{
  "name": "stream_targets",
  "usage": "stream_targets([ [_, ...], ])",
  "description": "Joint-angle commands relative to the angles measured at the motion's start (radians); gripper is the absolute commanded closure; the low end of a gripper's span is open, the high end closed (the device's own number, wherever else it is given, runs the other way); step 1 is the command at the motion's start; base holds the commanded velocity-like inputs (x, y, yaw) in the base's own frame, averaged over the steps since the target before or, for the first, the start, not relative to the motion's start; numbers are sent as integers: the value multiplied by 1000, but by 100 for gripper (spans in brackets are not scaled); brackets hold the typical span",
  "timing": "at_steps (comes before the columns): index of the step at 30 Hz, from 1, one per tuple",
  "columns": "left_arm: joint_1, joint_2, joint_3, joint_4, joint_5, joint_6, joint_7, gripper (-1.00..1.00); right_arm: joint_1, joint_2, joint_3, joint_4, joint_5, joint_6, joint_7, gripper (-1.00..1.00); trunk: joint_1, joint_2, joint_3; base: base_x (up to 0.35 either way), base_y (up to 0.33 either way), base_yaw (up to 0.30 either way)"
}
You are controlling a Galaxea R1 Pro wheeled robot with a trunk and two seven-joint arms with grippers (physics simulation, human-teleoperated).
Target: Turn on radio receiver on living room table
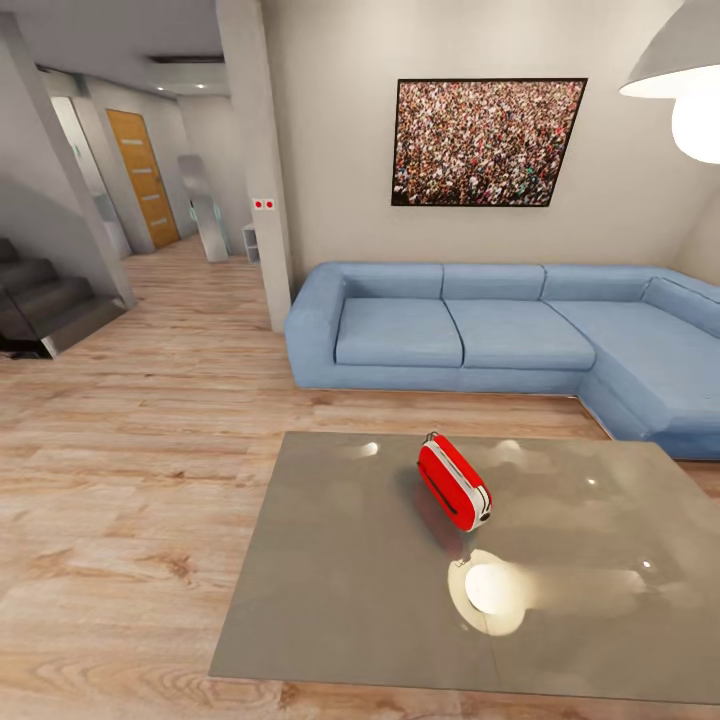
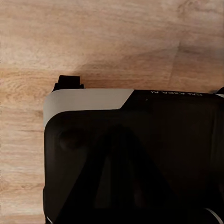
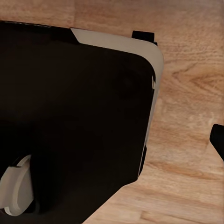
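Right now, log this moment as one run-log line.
phase: approach | radio receiver: on table, untouched | sofa: behind table | wrist views: robot base over wood floor | pincers: state unknown

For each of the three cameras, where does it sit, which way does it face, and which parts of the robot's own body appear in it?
Head view: on the robot's head, facing forward and down at the table, the red radio receiver and the blue sofa.
Left wrist view: on the left arm, facing down at the robot's black and white base over the wood floor.
Right wrist view: on the right arm, facing down at the same kind of body panel.
Both wrist views share the floor and base.
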Motion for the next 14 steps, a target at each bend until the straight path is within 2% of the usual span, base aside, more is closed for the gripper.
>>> stream_targets([
  [1,0,0,0,0,-1,0,0,100,0,0,0,0,0,0,0,-100,0,0,0,0,0,0],
  [14,0,2,0,-3,-3,0,0,100,0,0,1,0,0,0,0,-100,0,0,0,0,0,0],
])
